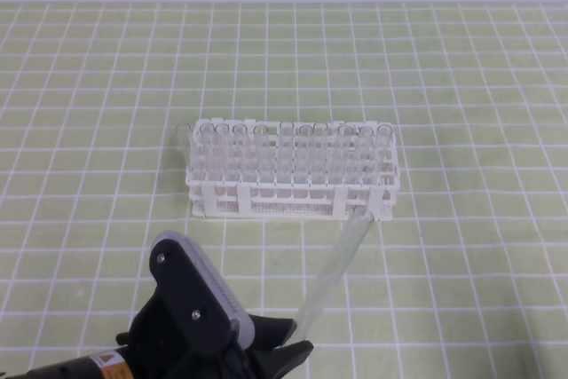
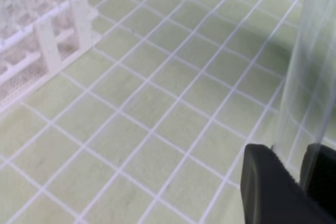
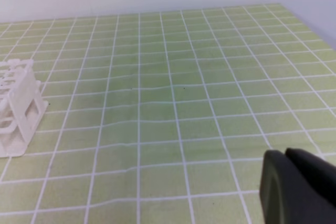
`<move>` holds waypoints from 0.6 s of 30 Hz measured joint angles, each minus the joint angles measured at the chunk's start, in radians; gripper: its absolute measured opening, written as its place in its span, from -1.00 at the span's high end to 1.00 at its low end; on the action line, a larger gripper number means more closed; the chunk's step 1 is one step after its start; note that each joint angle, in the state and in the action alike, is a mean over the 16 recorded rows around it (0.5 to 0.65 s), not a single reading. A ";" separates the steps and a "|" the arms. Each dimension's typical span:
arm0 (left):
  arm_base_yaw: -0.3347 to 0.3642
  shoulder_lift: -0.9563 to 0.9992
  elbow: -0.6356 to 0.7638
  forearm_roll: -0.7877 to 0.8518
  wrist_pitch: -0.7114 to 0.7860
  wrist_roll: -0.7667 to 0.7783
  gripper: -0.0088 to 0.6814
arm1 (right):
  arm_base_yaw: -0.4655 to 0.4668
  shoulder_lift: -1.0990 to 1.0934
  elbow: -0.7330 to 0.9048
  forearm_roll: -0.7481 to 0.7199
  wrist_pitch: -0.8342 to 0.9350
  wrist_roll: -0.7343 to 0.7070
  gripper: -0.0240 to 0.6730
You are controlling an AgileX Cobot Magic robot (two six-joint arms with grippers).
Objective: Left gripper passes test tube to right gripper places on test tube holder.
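Observation:
My left gripper (image 1: pixel 295 343) sits at the bottom edge of the exterior view, shut on the lower end of a clear test tube (image 1: pixel 335 264). The tube slants up and to the right, and its far end reaches the front right corner of the white test tube holder (image 1: pixel 293 197). In the left wrist view the tube (image 2: pixel 307 77) rises between the two black fingers (image 2: pixel 268 182). My right gripper (image 3: pixel 286 157) shows only in its own wrist view, low at the right. Its jaws are together with nothing between them. It is well away from the holder (image 3: pixel 18 108).
Several other clear tubes (image 1: pixel 293 144) stand in the holder's back rows. A green mat with a white grid (image 1: pixel 461 86) covers the table. The holder's corner post (image 2: pixel 47 40) shows at the upper left of the left wrist view.

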 joint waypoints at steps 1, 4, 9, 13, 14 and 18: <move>0.000 0.000 0.000 0.003 -0.008 0.000 0.68 | 0.000 0.000 0.000 0.000 0.000 0.000 0.98; 0.000 0.000 0.000 0.007 -0.024 -0.002 0.68 | 0.000 0.000 0.000 0.000 -0.001 0.000 0.98; 0.000 0.000 0.000 0.007 -0.030 -0.003 0.67 | 0.000 0.000 0.000 0.073 -0.016 0.002 0.98; 0.000 0.000 0.000 0.007 -0.030 -0.003 0.67 | 0.000 0.000 0.000 0.284 -0.042 0.010 0.98; 0.000 0.000 0.000 0.007 -0.029 -0.003 0.67 | 0.000 0.000 0.000 0.354 -0.051 0.010 0.98; 0.000 0.001 0.000 0.007 -0.028 -0.004 0.67 | 0.000 0.000 0.000 0.637 -0.102 0.010 0.98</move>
